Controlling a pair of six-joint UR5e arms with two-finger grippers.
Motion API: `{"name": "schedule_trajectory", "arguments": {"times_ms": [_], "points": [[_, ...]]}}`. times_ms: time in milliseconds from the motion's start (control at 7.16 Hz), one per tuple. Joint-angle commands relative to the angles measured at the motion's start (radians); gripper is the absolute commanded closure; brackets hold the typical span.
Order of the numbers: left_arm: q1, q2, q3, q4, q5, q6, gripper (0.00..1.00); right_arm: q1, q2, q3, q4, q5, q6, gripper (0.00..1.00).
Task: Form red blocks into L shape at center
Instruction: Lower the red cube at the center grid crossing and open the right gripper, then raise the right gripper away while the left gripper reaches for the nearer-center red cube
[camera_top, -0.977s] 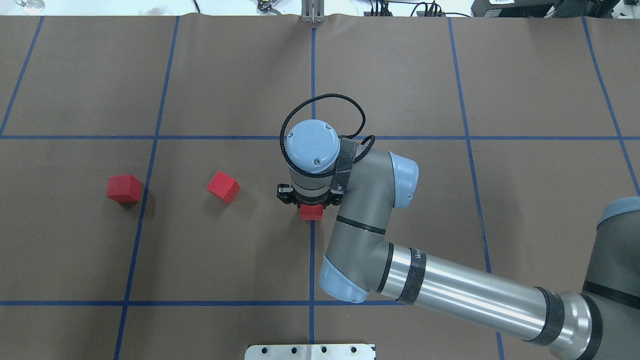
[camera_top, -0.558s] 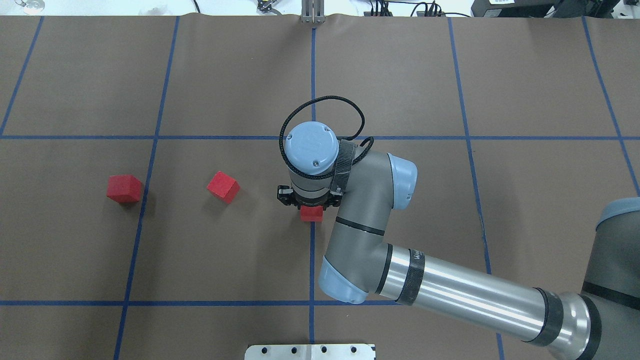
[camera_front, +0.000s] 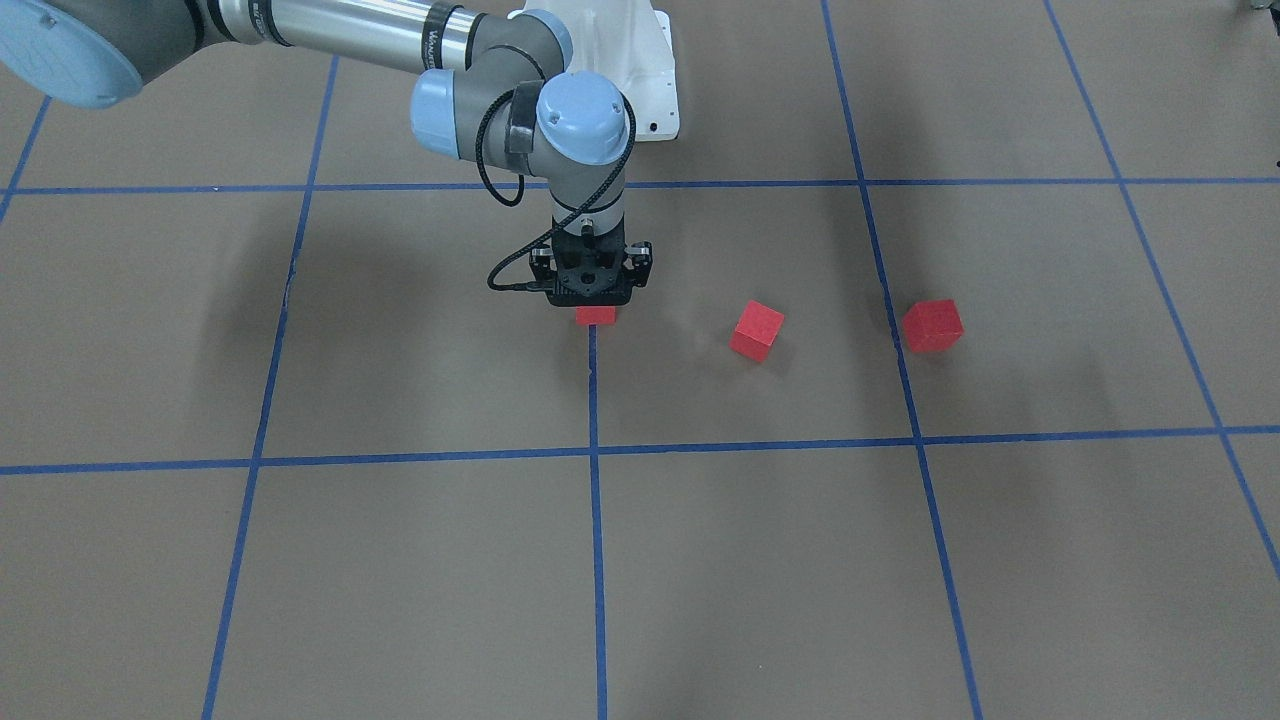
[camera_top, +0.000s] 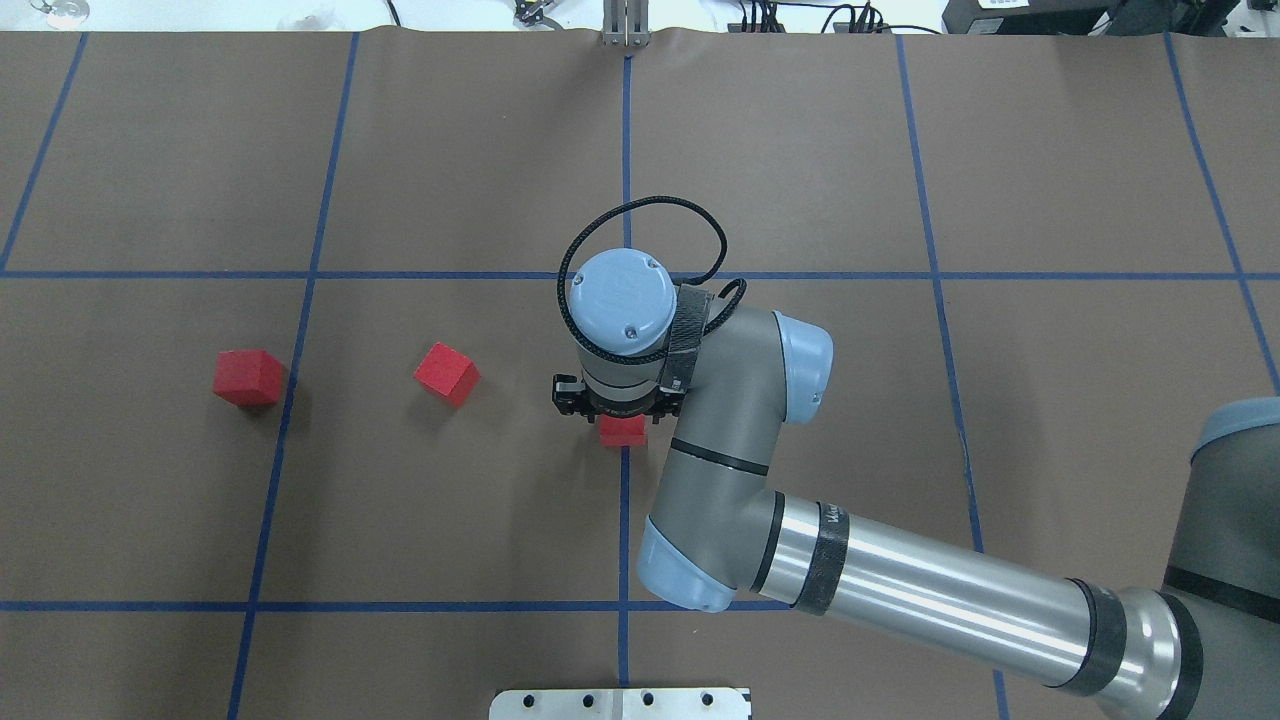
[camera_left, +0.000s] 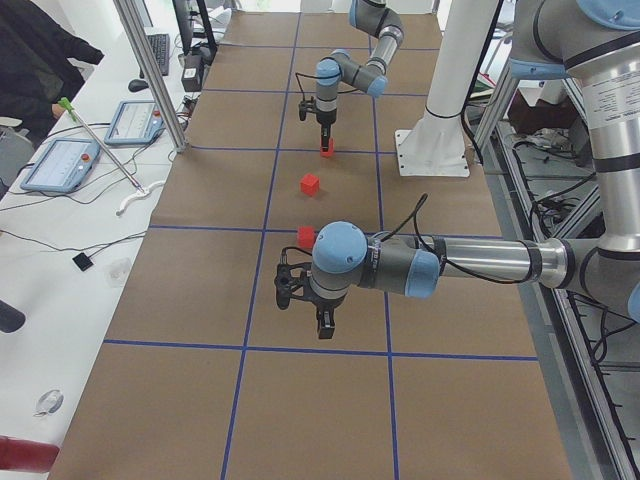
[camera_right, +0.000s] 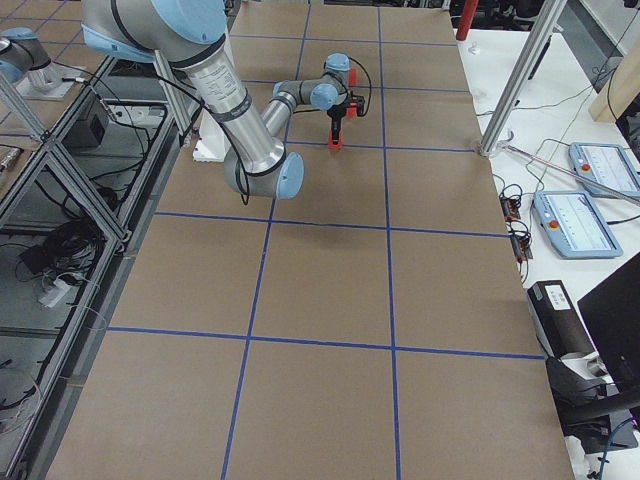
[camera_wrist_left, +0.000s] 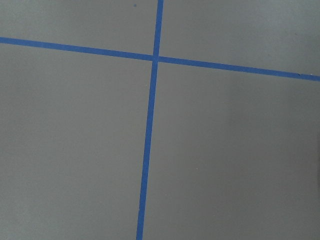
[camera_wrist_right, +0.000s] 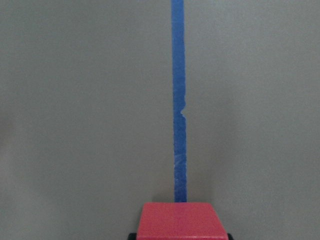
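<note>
Front view: the right gripper (camera_front: 595, 303) opens around one block (camera_front: 595, 316) on the center line (camera_front: 592, 380); a second block (camera_front: 757, 330) and a third block (camera_front: 932, 325) sit right of it in the frame; left side view: we cannot tell if the left gripper (camera_left: 324, 325) is open; we think we finish letting go, then fetch the second block.

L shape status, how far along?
Early. Done: nothing joined, no cubes touch. Now: right tool opening around one small matte red cube at the central blue tape line. Left: the nearer loose red cube and the farther loose red cube, apart on the left arm's side, must join it to make the L.
</note>
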Motion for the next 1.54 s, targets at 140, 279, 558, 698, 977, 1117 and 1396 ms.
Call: {"name": "schedule_trajectory", "arguments": {"times_ms": [140,279,558,698,977,1117,1396], "points": [[0.004,-0.025,-0.011,0.000,-0.011,-0.002,0.00,0.019,-0.010,0.031,-0.006,0.008,-0.001,0.01],[0.032,-0.065,-0.003,0.009,-0.079,-0.078,0.00,0.062,-0.049,0.086,-0.004,0.030,-0.001,0.01],[0.172,-0.181,-0.017,0.003,-0.083,-0.518,0.00,0.184,-0.219,0.290,0.003,0.136,-0.008,0.01],[0.236,-0.227,-0.031,-0.002,-0.078,-0.589,0.00,0.223,-0.290,0.344,0.004,0.162,-0.022,0.01],[0.374,-0.362,-0.045,-0.009,-0.062,-0.958,0.00,0.284,-0.389,0.378,0.010,0.164,-0.112,0.01],[0.451,-0.448,-0.046,-0.010,-0.036,-1.171,0.00,0.318,-0.419,0.378,0.011,0.176,-0.151,0.01],[0.703,-0.625,-0.042,-0.008,0.174,-1.425,0.00,0.376,-0.459,0.380,0.020,0.215,-0.224,0.01]]}}
